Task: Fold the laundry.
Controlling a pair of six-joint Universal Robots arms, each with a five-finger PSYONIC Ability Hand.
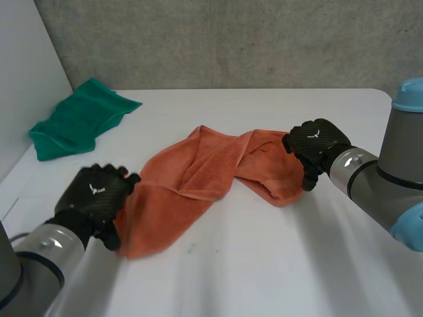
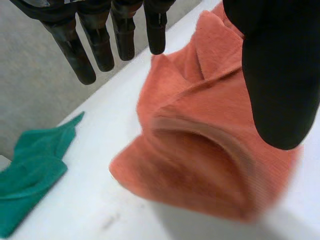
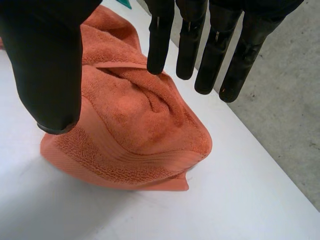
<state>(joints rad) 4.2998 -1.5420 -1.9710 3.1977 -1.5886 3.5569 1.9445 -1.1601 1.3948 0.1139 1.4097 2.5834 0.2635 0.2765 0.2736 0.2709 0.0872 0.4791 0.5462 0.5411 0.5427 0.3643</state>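
Note:
An orange towel (image 1: 192, 175) lies rumpled across the middle of the white table (image 1: 264, 271), running from near left to far right. My left hand (image 1: 96, 198) hovers at its near left end. In the left wrist view the left hand (image 2: 280, 75) is open, its fingers (image 2: 75, 50) straight and the thumb apart over the towel (image 2: 200, 150), with nothing between them. My right hand (image 1: 314, 148) is at the bunched right end. In the right wrist view the right hand (image 3: 50, 65) is open just above the folded towel end (image 3: 135, 130), not pinching it.
A green cloth (image 1: 76, 125) lies crumpled at the table's far left corner, near the side wall, and also lies beyond the left hand's fingertips as a green cloth (image 2: 35, 170). A grey wall stands behind the table.

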